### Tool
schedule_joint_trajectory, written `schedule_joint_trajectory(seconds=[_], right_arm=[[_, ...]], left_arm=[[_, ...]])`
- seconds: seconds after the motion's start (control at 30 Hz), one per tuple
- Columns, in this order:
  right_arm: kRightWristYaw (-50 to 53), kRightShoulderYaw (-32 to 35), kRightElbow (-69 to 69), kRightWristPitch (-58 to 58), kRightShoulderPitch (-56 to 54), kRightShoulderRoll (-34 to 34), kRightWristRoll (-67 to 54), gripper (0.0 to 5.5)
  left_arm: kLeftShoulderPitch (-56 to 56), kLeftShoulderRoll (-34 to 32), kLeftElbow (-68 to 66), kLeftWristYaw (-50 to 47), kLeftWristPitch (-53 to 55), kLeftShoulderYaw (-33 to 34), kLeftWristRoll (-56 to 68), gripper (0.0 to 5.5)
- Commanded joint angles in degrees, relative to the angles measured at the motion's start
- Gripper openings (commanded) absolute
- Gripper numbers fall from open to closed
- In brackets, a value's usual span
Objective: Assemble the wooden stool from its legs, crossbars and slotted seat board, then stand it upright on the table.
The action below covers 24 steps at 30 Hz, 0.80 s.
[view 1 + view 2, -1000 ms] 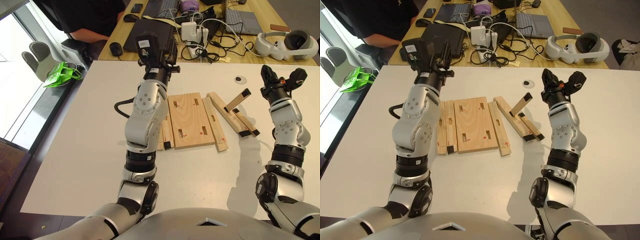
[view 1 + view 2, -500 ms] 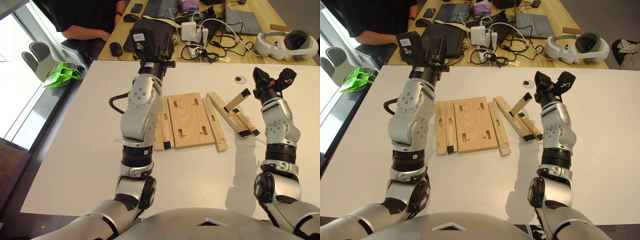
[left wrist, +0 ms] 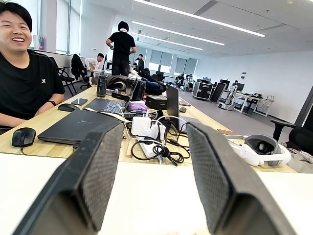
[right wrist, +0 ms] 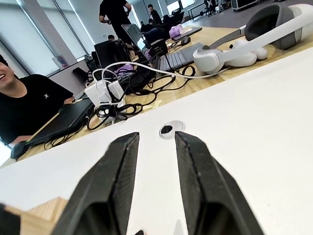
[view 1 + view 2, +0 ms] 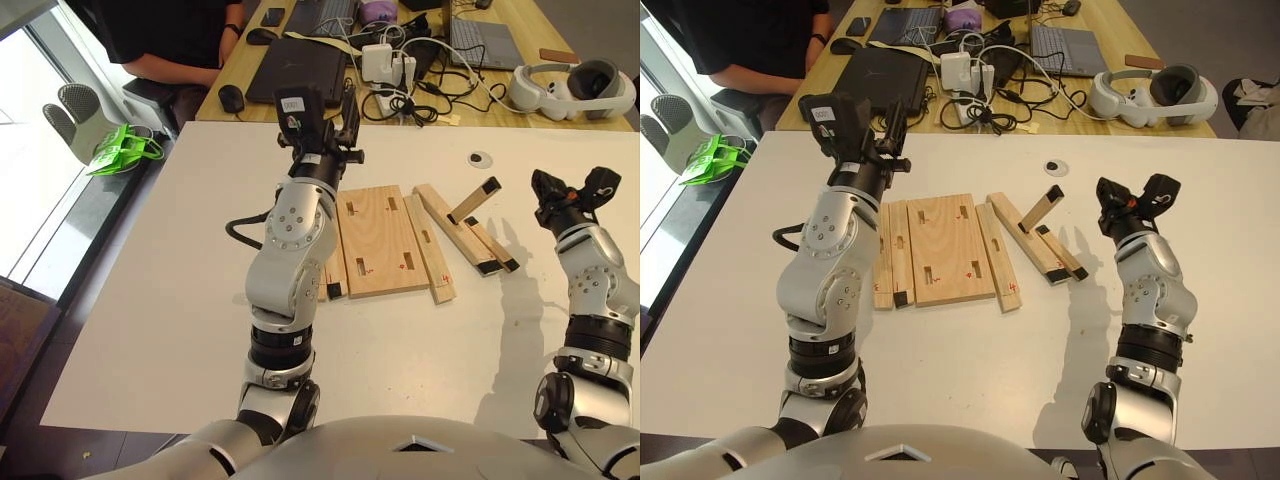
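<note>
White table (image 5: 140, 300), with a cluttered desk (image 5: 520, 30) behind it carrying a laptop (image 5: 295, 68), cables (image 5: 430, 85) and a headset (image 5: 575, 88). Left gripper (image 5: 322, 100) is up over the table's far side, jaws apart, holding nothing. One short piece is fitted into a leg and the parts lie mid-table. Two slats (image 5: 898, 250) sit flat against the seat board's left edge, partly hidden by the left arm (image 5: 290, 230). Seat board (image 5: 378, 240) lies flat, slots up. One crossbar (image 5: 430, 250) lies along its right edge. Next come legs (image 5: 462, 237) lying at an angle, with the short piece (image 5: 474, 200) sticking up from one of them. Small disc (image 5: 481, 157) sits beyond. Right gripper (image 5: 572, 185) is raised right of the legs, apart from them, jaws apart, empty.
</note>
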<state>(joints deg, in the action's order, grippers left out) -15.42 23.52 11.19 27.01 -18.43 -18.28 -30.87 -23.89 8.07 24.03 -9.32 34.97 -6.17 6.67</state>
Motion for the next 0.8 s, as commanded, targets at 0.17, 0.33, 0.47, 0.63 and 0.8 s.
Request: schedule_joint_trajectory(seconds=[0.17,0.33,0.47,0.63,0.8], right_arm=[[-14.1,-10.0,-11.7,12.3,1.6,-4.0,-5.8,1.35],[-20.5,-11.7,-11.3,17.4,-1.5,-10.1,-6.6,1.35],[-23.8,-12.1,-8.0,19.8,-5.5,-13.4,-6.1,1.35],[-24.3,-14.7,-7.3,19.3,-5.4,-11.8,-4.6,1.35],[-8.2,6.2,3.1,12.5,-15.2,-7.0,-14.0,1.35]], left_arm=[[2.0,1.5,1.3,-1.2,1.2,-0.7,-1.0,2.35],[3.0,2.6,1.3,-2.7,0.3,-1.9,-1.5,2.35],[3.6,3.0,0.6,-3.6,-1.1,-2.9,-1.7,2.35],[3.1,2.9,-0.5,-3.5,-2.2,-3.2,-1.2,2.35],[4.2,2.6,0.1,-3.9,-2.4,-3.0,-1.1,2.35]])
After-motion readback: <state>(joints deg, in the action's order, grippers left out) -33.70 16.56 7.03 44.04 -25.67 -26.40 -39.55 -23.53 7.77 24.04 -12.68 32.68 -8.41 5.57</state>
